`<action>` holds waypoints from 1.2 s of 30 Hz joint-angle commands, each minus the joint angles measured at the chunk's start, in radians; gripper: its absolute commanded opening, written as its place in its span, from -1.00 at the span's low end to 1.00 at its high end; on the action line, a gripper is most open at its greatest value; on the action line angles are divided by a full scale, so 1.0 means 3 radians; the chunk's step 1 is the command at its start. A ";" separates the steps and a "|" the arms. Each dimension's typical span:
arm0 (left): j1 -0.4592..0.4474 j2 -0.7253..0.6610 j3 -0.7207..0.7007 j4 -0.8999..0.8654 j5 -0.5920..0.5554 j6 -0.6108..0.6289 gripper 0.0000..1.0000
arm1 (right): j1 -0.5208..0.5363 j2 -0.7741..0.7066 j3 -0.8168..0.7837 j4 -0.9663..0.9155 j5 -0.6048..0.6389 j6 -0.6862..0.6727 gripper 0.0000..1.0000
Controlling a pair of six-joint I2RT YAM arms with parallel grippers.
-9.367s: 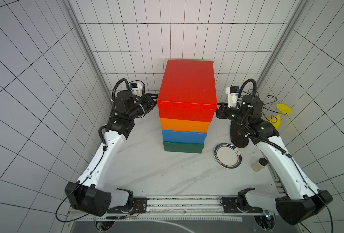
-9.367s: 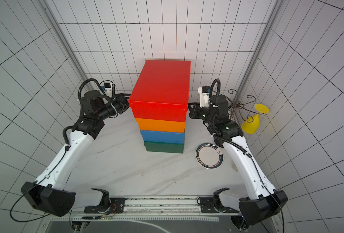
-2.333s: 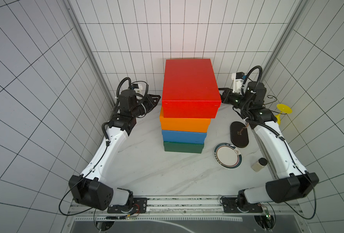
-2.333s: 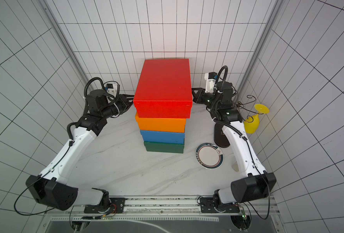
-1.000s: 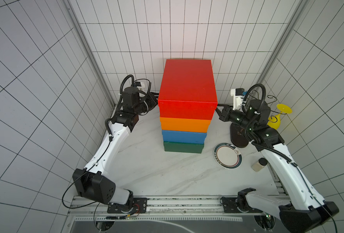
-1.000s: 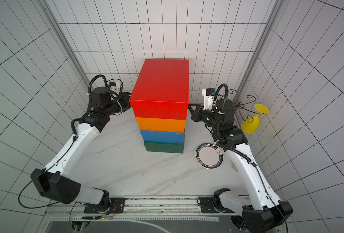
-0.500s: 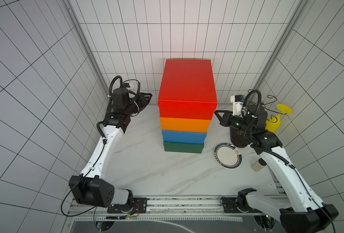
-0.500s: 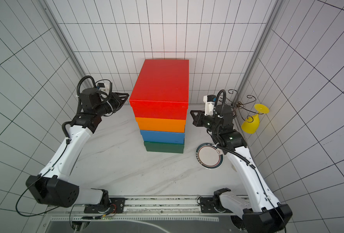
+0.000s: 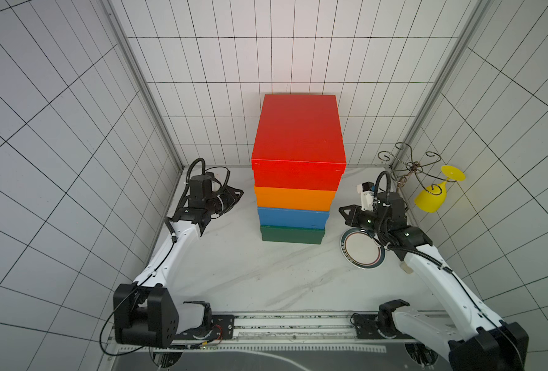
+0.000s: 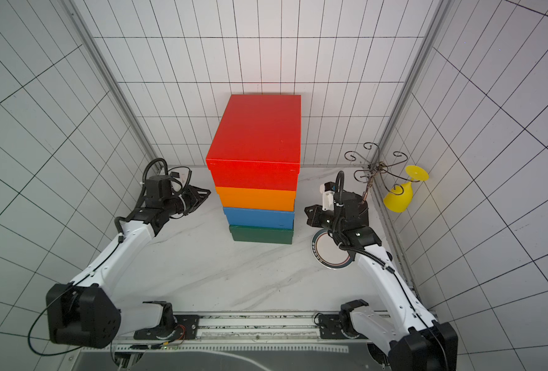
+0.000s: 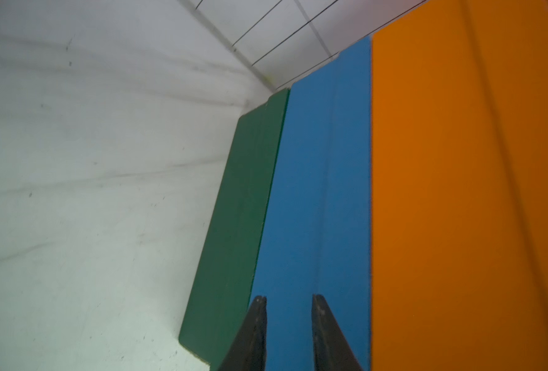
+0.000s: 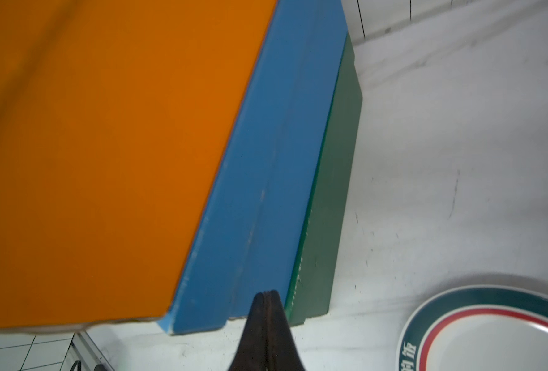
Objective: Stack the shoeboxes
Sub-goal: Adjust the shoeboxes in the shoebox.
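Observation:
The shoeboxes stand in one stack at the back middle of the table: green (image 9: 292, 235) at the bottom, then blue (image 9: 292, 217), orange (image 9: 293, 199) and red (image 9: 298, 135) on top. My left gripper (image 9: 239, 192) hovers left of the stack, pointing at it without touching; in the left wrist view its jaws (image 11: 288, 300) stand slightly open and empty before the blue box (image 11: 317, 192). Right of the stack, my right gripper (image 9: 341, 210) is shut on nothing, its tip (image 12: 267, 294) near the blue and green boxes' corner.
A round white plate (image 9: 361, 253) with a dark rim lies under my right wrist. A wire rack (image 9: 411, 165) in the back right corner holds a yellow glass (image 9: 433, 196). A small beige cylinder (image 9: 406, 266) stands beside my right forearm. Tiled walls close in three sides.
Both grippers have drawn back from the sides of the red box and come down lower beside the stack. The stack has not moved.

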 commanded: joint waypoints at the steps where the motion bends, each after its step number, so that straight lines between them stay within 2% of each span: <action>1: -0.0007 0.0106 -0.0135 0.0227 0.0139 0.0024 -0.50 | -0.0034 -0.0052 -0.0372 0.0211 -0.0073 0.0095 -0.89; 7: -0.0137 0.0358 -0.0229 0.0553 0.0136 -0.0062 -0.52 | -0.0025 0.0260 -0.0626 0.0572 -0.0227 0.0183 -0.91; 16: -0.0371 0.0728 -0.0079 0.0694 0.0114 -0.0114 -0.54 | 0.0107 0.0606 -0.0554 0.0836 -0.0248 0.0255 -0.91; 36: -0.0516 0.0705 -0.0087 0.0727 0.0094 -0.0187 -0.54 | 0.0244 0.0733 -0.0459 0.0931 -0.0288 0.0308 -0.91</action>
